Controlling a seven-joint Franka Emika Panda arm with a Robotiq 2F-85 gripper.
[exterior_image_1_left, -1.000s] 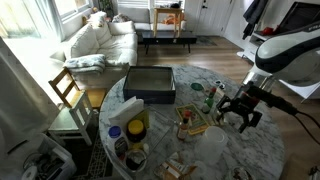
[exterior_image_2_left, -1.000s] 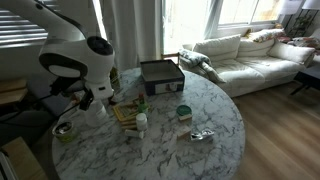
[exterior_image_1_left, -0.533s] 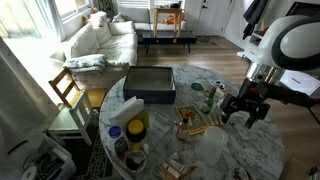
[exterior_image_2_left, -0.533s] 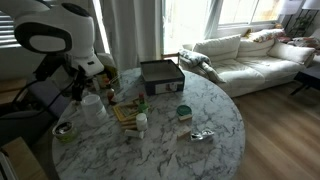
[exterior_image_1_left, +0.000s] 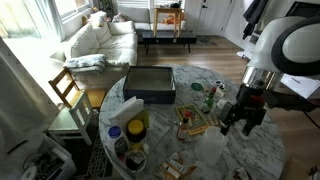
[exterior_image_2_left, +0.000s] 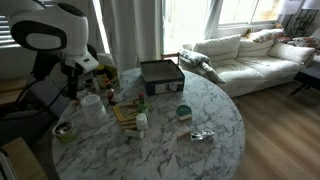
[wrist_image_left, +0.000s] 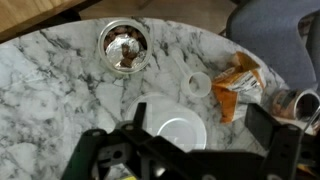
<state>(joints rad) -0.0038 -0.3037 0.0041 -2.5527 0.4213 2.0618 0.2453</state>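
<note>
My gripper (wrist_image_left: 200, 122) points down over the round marble table (wrist_image_left: 50, 90) with its jaws wide apart and nothing between them. Directly beneath it stands a clear plastic cup (wrist_image_left: 180, 133), seen from above; it lies between the two dark fingers (wrist_image_left: 138, 116) but well below them. In an exterior view the gripper (exterior_image_1_left: 240, 122) hangs above the table's right side, with the cup (exterior_image_1_left: 213, 148) just left of and below it. A small white scoop (wrist_image_left: 199, 85) and an orange snack bag (wrist_image_left: 238, 84) lie just beyond the cup.
A bowl with brown contents (wrist_image_left: 125, 45) sits near the table edge. A black box (exterior_image_1_left: 150, 83), green bottle (exterior_image_1_left: 210, 97), yellow container (exterior_image_1_left: 137, 128) and other clutter crowd the table. A wooden chair (exterior_image_1_left: 68, 90) and sofa (exterior_image_1_left: 100, 40) stand beyond it.
The arm's upper part has swung upward and the gripper has shifted slightly and risen a little over the clear cup. The jaws have stayed open.
</note>
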